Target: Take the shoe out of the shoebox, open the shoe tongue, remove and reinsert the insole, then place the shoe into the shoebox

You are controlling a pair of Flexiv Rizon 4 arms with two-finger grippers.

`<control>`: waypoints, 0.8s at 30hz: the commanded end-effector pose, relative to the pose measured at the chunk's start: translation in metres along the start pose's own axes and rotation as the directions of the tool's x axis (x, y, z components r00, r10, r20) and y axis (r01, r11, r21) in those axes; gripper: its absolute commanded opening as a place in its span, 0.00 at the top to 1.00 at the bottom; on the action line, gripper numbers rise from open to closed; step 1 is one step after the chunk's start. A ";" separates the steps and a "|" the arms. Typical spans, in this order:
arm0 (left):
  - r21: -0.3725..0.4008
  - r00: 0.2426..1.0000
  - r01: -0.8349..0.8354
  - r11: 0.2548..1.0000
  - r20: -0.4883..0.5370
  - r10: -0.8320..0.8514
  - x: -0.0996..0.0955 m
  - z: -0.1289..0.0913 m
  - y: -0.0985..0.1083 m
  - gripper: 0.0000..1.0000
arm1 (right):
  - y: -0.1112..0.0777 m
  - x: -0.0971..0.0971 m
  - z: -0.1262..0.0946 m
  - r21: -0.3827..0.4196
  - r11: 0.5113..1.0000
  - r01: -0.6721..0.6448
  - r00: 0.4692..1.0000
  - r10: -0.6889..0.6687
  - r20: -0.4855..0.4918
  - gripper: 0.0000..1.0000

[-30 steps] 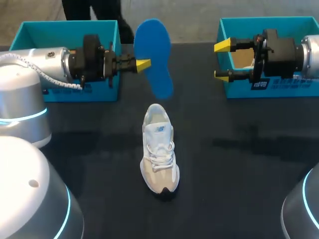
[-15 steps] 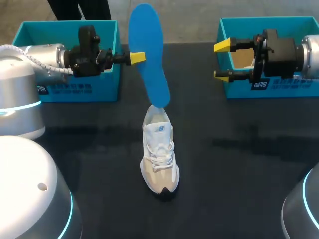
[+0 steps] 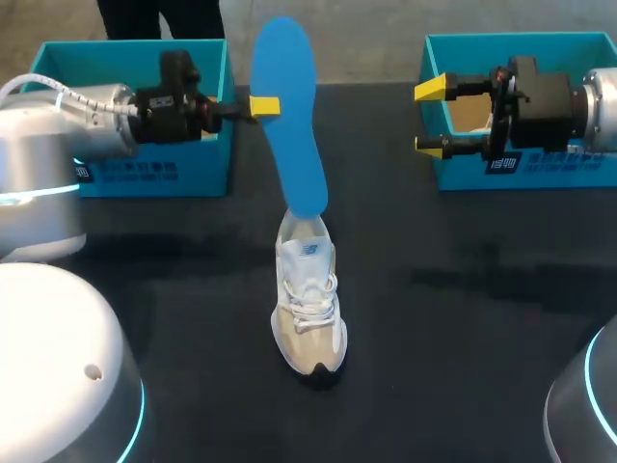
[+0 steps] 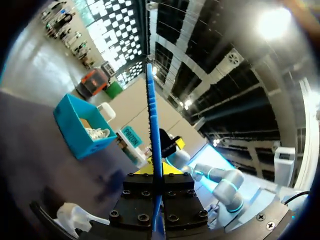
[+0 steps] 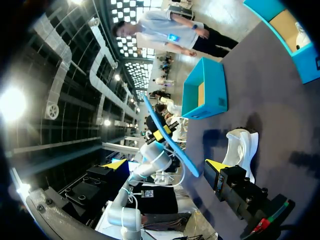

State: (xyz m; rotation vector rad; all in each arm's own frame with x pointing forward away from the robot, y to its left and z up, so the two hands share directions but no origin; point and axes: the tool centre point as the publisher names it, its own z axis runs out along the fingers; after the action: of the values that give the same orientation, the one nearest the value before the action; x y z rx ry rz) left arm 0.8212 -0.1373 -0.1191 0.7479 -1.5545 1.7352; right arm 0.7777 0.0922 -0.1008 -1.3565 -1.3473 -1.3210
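Insole, thin blue foam seemingly, in left gripper

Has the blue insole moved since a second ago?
Yes. The insole has come down toward the shoe; its lower end is still clear of the heel opening.

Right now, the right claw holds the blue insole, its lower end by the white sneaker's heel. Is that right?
No. The left claw holds the blue insole, its lower end by the white sneaker's heel. The head view shows it. The right claw is open and empty.
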 end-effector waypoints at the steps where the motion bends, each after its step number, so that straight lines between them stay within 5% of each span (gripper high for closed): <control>1: -0.139 0.700 0.697 0.704 -0.080 -0.709 -0.008 0.002 0.000 1.00 | 0.001 0.000 0.002 0.000 1.000 0.000 1.000 0.000 0.001 0.00; 14: -0.181 0.662 0.722 0.668 -0.097 -0.743 -0.015 0.006 0.000 1.00 | 0.001 0.000 0.002 0.000 1.000 0.000 1.000 0.000 0.001 0.00; 24: -0.180 0.658 0.726 0.664 -0.100 -0.746 -0.022 0.006 0.003 1.00 | -0.002 0.034 0.017 -0.041 0.999 -0.003 0.958 0.014 0.286 0.00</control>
State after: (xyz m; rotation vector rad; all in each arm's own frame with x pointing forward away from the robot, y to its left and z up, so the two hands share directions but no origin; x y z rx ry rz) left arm 0.8262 -0.1452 -0.1308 0.9955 -1.0032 1.0686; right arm 0.7778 0.1049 -0.0882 -1.5171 -1.4370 -1.2476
